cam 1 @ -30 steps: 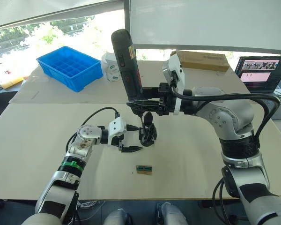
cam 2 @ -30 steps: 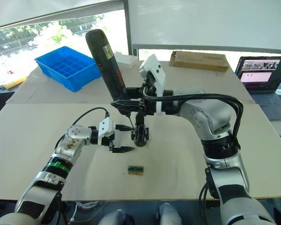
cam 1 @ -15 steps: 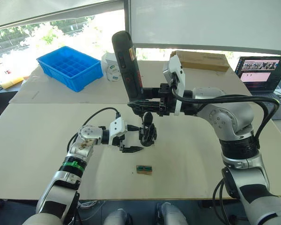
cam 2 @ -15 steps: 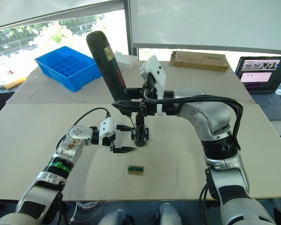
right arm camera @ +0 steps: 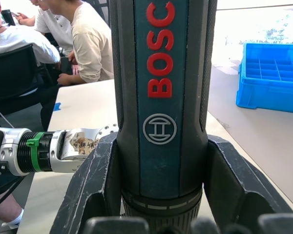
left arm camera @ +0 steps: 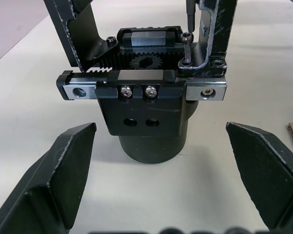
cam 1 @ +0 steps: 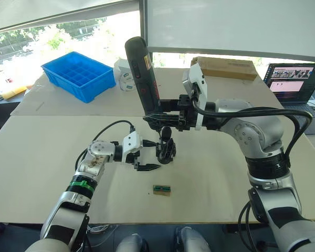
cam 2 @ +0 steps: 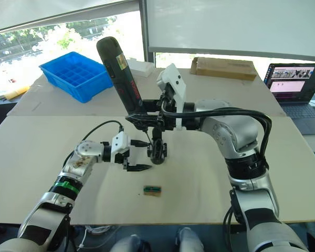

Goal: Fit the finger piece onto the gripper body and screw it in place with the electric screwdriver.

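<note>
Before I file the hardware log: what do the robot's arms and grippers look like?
Silver-grey jointed arms with black bands and black cables. The left arm has a green ring. The left gripper and the right gripper each have a white wrist housing and two black pointed fingers.

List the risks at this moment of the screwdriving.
1. The left gripper is open beside the gripper body, not clamping it, so the body might turn or tip under the bit's push.
2. The electric screwdriver leans in the right gripper, so the bit may meet the standing screw off-axis and slip off.
</note>
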`<state>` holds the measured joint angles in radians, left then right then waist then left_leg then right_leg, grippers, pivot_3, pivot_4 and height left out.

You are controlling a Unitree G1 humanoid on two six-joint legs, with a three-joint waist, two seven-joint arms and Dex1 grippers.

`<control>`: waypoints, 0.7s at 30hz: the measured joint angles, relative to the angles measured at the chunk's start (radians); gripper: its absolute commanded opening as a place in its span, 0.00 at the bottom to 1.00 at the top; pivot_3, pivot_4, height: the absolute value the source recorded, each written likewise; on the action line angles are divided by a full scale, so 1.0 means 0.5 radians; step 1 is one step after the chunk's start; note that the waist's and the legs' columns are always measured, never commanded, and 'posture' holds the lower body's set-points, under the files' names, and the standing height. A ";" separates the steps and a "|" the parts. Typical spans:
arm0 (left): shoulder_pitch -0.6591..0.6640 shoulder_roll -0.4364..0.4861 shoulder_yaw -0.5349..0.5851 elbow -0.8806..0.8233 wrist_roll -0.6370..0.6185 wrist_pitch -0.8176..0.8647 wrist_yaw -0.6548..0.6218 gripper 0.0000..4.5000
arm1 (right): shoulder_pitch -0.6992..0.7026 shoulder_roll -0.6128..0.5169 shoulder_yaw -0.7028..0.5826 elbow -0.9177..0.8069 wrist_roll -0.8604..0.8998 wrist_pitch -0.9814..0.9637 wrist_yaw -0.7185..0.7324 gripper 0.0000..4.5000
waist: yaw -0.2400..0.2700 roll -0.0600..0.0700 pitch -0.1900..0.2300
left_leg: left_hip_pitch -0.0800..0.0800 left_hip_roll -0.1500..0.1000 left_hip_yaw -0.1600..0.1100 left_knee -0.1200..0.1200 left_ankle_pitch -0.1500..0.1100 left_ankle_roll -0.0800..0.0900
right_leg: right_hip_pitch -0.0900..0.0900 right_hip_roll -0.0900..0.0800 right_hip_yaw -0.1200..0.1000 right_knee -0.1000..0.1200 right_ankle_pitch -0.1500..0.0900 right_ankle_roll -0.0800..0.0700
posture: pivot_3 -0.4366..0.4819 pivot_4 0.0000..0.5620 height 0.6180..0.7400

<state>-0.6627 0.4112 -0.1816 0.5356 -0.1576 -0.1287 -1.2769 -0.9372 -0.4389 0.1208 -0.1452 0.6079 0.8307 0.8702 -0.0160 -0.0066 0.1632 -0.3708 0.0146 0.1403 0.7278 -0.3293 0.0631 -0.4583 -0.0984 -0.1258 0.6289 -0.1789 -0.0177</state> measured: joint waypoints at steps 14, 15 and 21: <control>0.019 0.000 -0.001 -0.034 0.000 0.000 0.003 1.00 | 0.003 0.019 0.002 0.000 -0.019 -0.034 0.007 0.43 | 0.000 0.000 0.000 | 0.000 0.000 0.000 0.000 0.000 0.000 | 0.000 0.000 0.000 0.000 0.000 0.000 | 0.48 0.27 0.98; 0.019 0.000 -0.001 -0.035 0.000 0.000 0.003 1.00 | 0.007 0.019 0.003 0.000 -0.019 -0.034 0.008 0.43 | 0.000 0.000 0.000 | 0.000 0.000 0.000 0.000 0.000 0.000 | 0.000 0.000 0.000 0.000 0.000 0.000 | 0.48 0.27 0.98; 0.019 0.000 -0.001 -0.035 0.000 0.000 0.013 1.00 | 0.020 0.014 0.004 0.000 -0.029 -0.035 0.009 0.43 | 0.000 0.000 0.000 | 0.000 0.000 0.000 0.000 0.000 0.000 | 0.000 0.000 0.000 0.000 0.000 0.000 | 0.48 0.27 0.98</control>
<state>-0.6530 0.4110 -0.1823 0.5181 -0.1576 -0.1286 -1.2704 -0.9272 -0.4321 0.1230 -0.1452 0.5931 0.8134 0.8745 -0.0161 -0.0066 0.1632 -0.3708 0.0146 0.1403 0.7278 -0.3293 0.0631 -0.4583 -0.0983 -0.1258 0.6289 -0.1789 -0.0177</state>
